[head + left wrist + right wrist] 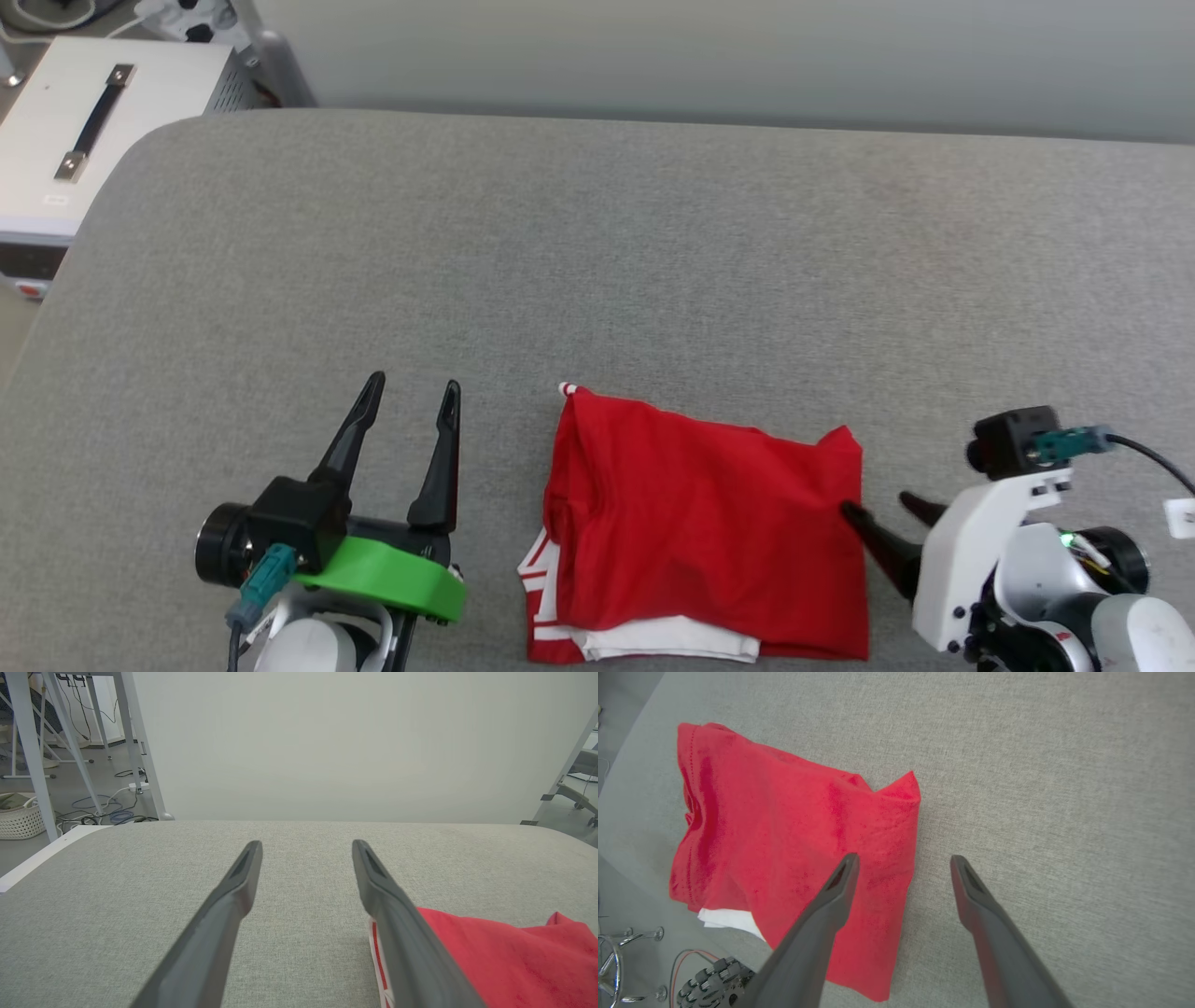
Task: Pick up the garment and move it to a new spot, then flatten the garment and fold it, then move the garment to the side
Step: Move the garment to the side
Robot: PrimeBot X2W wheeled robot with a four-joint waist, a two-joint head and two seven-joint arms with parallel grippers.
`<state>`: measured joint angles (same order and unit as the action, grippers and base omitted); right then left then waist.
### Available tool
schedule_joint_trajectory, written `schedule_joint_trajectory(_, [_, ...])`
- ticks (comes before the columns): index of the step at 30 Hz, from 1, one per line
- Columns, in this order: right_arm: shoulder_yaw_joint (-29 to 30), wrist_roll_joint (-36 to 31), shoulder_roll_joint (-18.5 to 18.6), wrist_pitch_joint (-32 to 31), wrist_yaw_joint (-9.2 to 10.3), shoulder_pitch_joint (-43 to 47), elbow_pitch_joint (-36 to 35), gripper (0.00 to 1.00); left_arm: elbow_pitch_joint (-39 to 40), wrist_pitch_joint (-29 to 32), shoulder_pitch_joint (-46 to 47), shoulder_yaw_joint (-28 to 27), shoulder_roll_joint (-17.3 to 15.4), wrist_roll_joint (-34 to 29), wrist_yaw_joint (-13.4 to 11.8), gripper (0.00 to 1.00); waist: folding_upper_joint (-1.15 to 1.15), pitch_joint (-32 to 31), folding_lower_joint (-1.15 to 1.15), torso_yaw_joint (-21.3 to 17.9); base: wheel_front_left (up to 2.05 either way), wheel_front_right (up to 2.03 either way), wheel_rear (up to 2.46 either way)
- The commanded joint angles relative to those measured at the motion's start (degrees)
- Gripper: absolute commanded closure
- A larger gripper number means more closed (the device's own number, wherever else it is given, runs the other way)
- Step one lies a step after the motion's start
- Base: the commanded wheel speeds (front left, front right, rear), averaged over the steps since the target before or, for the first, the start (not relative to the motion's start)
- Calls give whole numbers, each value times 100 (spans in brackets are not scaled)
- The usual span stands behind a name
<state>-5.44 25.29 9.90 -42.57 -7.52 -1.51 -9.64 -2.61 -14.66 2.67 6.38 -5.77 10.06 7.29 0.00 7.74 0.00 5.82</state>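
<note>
The garment (700, 527) lies folded into a red rectangle on the grey surface near its front edge, with white sleeve fabric and striped trim peeking out at its front left. My left gripper (411, 397) hovers open to its left, fingers pointing away from me, empty. In the left wrist view the garment (504, 956) shows red beside the right finger. My right gripper (882, 509) stands open at the garment's right edge, one fingertip over the red cloth, the other over bare surface. The right wrist view shows that gripper (903, 861) straddling the garment's (784, 844) edge, nothing held.
The grey padded surface (597, 252) stretches wide behind and beside the garment. A white box with a black handle (89, 121) sits off the back left corner. White frame legs, cables and a basket (18, 816) stand on the floor beyond.
</note>
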Motion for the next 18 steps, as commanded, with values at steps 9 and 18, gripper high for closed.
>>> schedule_joint_trajectory(9, [110, -184, -280, -953, 3, -457, 572, 0, -49, -34, 269, 14, 80, 106, 19, 0, 0, 415, 0, 447, 0, 0, 0])
schedule_joint_trajectory(18, [-59, -316, -375, -1130, 3, -503, 1052, 0, -124, -34, 370, 128, 102, 31, 19, 0, 0, 574, 0, 608, 0, 0, 0])
